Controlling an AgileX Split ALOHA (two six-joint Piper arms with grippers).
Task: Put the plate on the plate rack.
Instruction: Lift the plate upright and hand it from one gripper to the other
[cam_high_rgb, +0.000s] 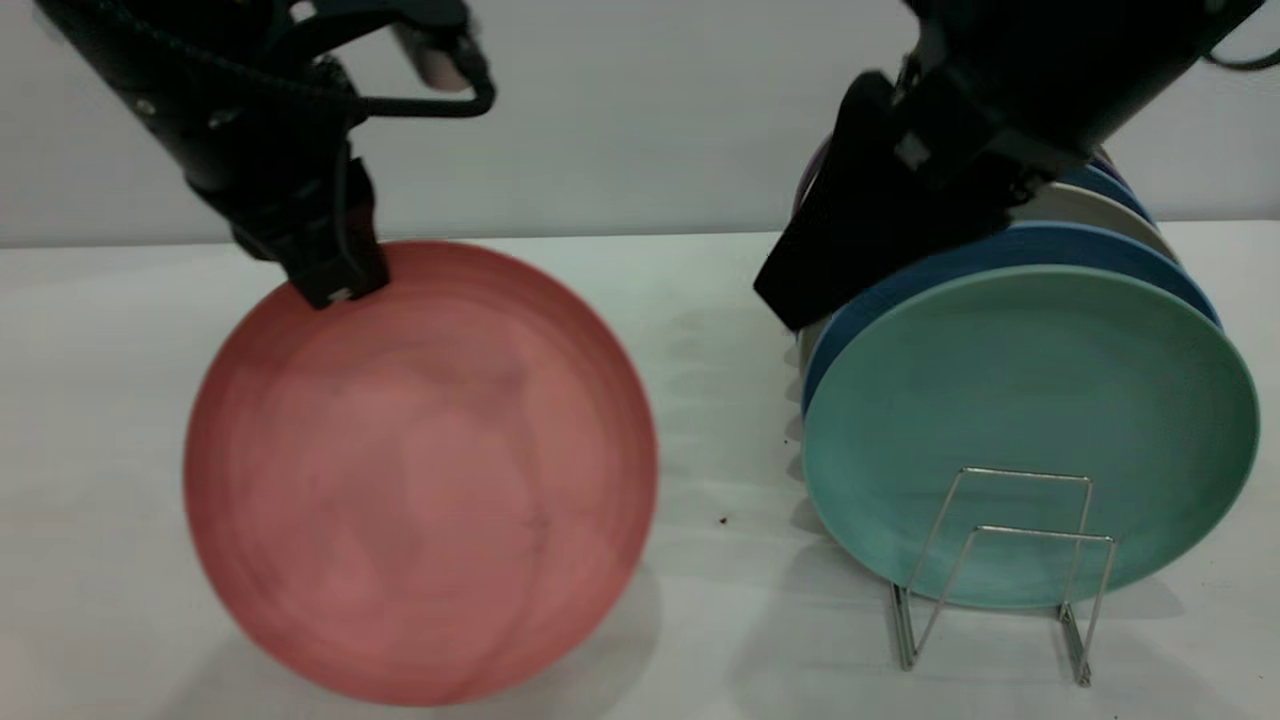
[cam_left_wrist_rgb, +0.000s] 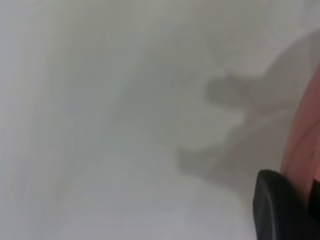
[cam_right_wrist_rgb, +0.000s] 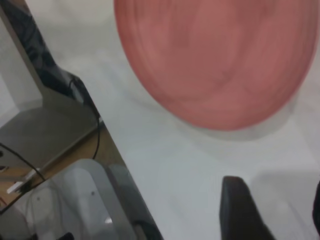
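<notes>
The salmon-pink plate stands nearly upright, face toward the exterior camera, low over the white table at the left. My left gripper is shut on its top rim. In the left wrist view a black finger presses the pink rim. The silver wire plate rack stands at the right with two empty loops at its front. My right gripper is open and empty beside the racked plates' left edge. The right wrist view shows one of its fingers and the pink plate beyond.
The rack holds a mint-green plate in front, then a blue plate, a cream plate and others behind. The table's edge and floor show in the right wrist view. Bare table lies between the pink plate and the rack.
</notes>
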